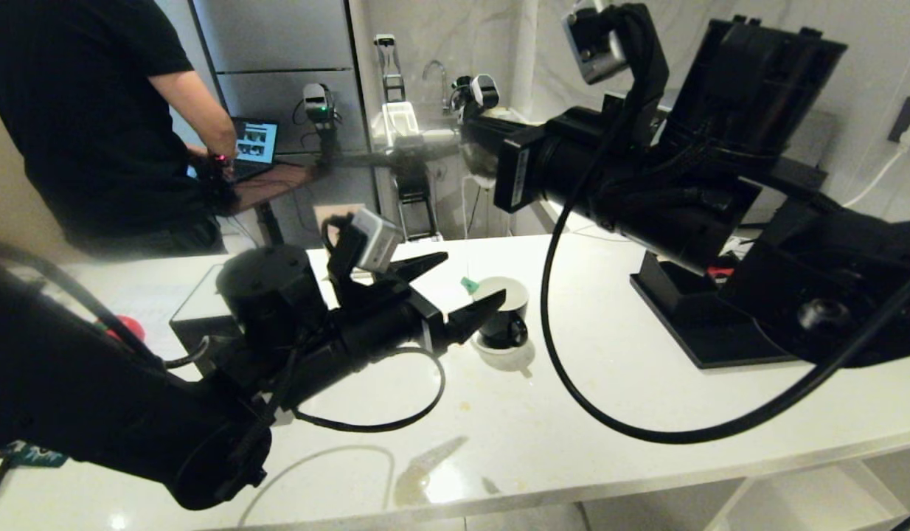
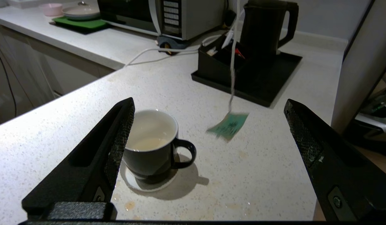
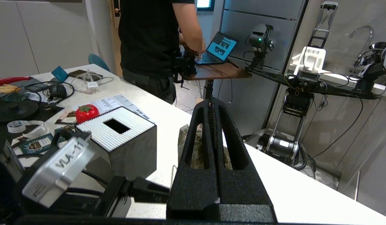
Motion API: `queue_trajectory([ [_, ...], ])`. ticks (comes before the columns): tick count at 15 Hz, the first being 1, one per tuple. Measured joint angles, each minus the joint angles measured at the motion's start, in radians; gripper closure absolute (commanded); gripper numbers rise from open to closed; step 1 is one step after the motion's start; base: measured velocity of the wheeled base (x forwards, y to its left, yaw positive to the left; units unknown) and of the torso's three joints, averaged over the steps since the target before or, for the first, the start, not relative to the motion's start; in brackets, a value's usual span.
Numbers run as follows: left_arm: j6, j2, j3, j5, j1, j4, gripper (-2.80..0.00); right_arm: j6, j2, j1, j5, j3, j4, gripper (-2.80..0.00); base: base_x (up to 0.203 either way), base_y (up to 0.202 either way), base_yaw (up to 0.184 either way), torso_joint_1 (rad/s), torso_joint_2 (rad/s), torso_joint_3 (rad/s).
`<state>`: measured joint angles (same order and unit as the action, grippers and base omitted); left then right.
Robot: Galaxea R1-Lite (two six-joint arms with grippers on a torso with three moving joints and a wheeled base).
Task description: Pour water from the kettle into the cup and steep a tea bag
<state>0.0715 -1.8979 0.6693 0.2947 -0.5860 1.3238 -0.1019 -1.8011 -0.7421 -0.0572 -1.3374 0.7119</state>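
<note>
The left gripper (image 1: 459, 291) reaches low over the counter (image 1: 610, 413), fingers spread wide and empty, just beside the cup (image 1: 505, 316). The right gripper (image 3: 213, 125) hangs higher with fingers pressed together, pinching the tea bag (image 3: 196, 150); its tag (image 2: 229, 125) dangles near the cup. The kettle (image 2: 265, 28) stands far right.

Both arms are matte black, built of thick round segments with loose black cables looping alongside. The left hand (image 2: 208, 156) has two long wedge-shaped black fingers (image 2: 114, 150) with cross-hatched grip pads and a small screw near each base. A silver-grey camera block (image 3: 55, 170) marked "VLA-11" sits on its wrist. The right hand (image 3: 213, 125) has matching black fingers with long slots.
</note>
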Motion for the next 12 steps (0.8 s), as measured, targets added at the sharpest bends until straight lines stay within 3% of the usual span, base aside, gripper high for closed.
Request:
queue_trajectory([
  [12,-0.001,0.000,-0.019,0.000,-0.014,0.001,-2.80,0.000,0.000,0.000,0.001,0.000,0.000,0.00,0.000,0.000,0.000,0.000,0.00,0.000],
])
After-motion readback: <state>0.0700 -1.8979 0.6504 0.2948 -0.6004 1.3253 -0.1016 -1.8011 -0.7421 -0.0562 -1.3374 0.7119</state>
